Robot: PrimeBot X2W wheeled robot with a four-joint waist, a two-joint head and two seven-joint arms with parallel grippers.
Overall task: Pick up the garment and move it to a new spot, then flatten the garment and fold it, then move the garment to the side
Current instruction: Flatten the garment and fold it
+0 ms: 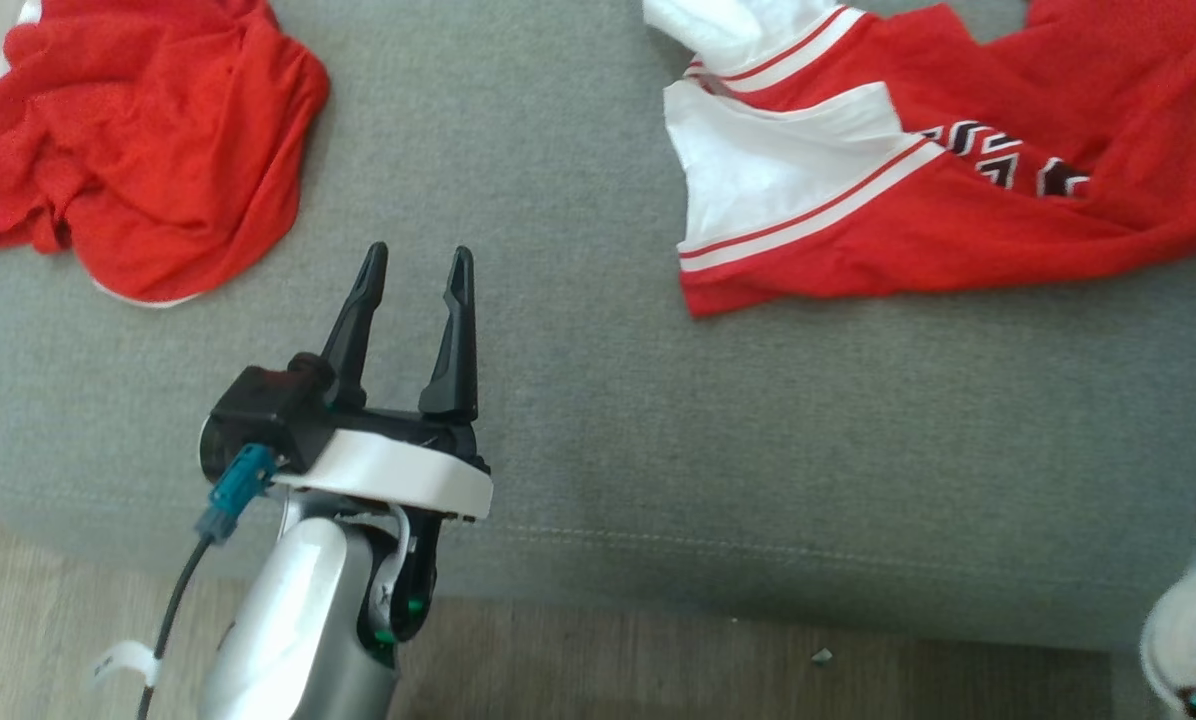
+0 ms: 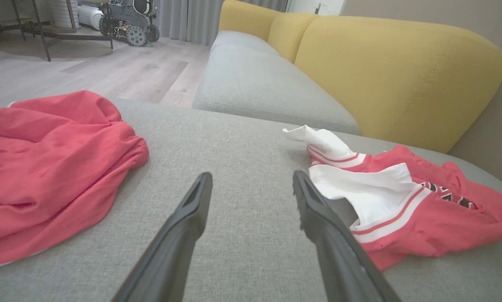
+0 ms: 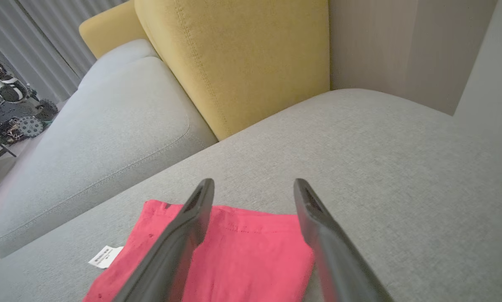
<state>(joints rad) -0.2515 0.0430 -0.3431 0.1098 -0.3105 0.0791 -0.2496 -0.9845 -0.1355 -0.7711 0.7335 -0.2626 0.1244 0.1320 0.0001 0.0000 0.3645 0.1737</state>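
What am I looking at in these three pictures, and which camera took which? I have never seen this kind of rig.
This is a two-armed robot working at a grey sofa seat. The head camera looks down on it. The left gripper, two long dark fingers, stands open and holds nothing. A crumpled red garment lies to its left, and a red and white jersey to its right.

The left wrist camera looks along that gripper's fingers at both clothes and the yellow backrest.

The right wrist camera shows the right gripper open above red cloth with a white label, gripping nothing.
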